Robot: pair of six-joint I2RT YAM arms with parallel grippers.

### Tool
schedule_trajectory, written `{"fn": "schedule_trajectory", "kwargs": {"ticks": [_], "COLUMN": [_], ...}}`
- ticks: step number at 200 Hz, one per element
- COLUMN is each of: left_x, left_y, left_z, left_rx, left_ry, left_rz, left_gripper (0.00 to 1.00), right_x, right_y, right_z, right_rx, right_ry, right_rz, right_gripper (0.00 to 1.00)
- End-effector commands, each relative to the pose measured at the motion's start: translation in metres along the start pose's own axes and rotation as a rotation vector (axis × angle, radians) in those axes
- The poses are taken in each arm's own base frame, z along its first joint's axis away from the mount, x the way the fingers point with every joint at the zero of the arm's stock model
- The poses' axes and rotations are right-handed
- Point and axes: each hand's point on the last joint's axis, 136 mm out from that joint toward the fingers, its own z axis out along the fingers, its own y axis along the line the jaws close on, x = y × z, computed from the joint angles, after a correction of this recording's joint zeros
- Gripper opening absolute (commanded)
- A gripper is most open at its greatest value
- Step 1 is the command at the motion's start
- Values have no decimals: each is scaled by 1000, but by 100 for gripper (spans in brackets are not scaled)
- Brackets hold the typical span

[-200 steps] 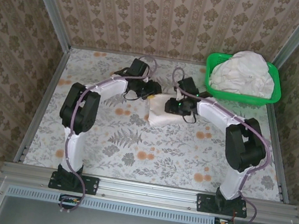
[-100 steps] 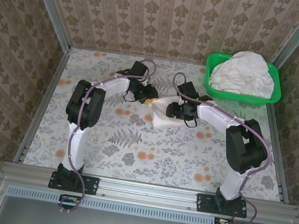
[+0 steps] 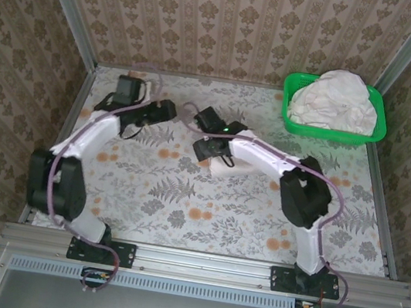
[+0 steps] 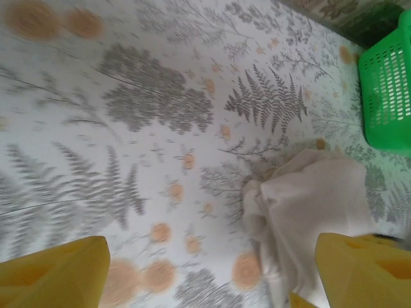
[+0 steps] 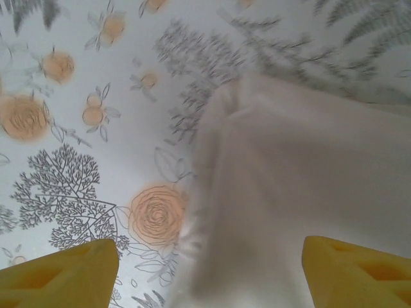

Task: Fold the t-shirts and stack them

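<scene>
Your folded t-shirt [image 5: 308, 167] lies on the table [image 3: 183, 197] directly under the right gripper [image 5: 205, 273], whose jaws are spread wide and grip nothing. The left gripper [image 4: 212, 273] hovers well off to the shirt's left, also wide open and empty. Beyond the right gripper, the heaped t-shirts [image 3: 332, 96] fill the green basket [image 3: 333, 131].

Lighting the overhead view brightly and evenly, leaving hardly any shadow on the tablecloth [image 3: 175, 196]. Smearing its fern print with motion blur in the left wrist view. Softening the white t-shirt [image 5: 302, 179] out of focus in the right wrist view, washing out its folds.
</scene>
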Motion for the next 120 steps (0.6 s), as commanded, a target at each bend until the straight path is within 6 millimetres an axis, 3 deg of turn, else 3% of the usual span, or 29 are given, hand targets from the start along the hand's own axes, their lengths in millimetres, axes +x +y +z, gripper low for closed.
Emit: {"fn": "schedule_trajectory", "kwargs": {"ticks": [1,17,39,80,97,120], "left_x": [3,14,31,55,61,64], "left_y": [17,23,15,1,-2,-6], "left_z": [-27,-46,-70,-94,-96,-93], "left_rx": [0,21,61,126,150,189], "left_ry": [-87,-90,-96,-140,-146,-138], "left_rz": [224,303,468,629,649,651], "left_gripper": [88,89,89,89,89,89], "right_x": [15,19,22,23,28,34], "right_y": [1,5,1,-6,-11,-15], "right_z": [17,29,34,35,44,54], "right_rx": [85,84,110,114,118,104], "right_ry": [89,110,127,140,172,215], "right_rz": [-129,-120,-110,-74,-54,-16], "right_gripper": [70,64,61,61,54,37]}}
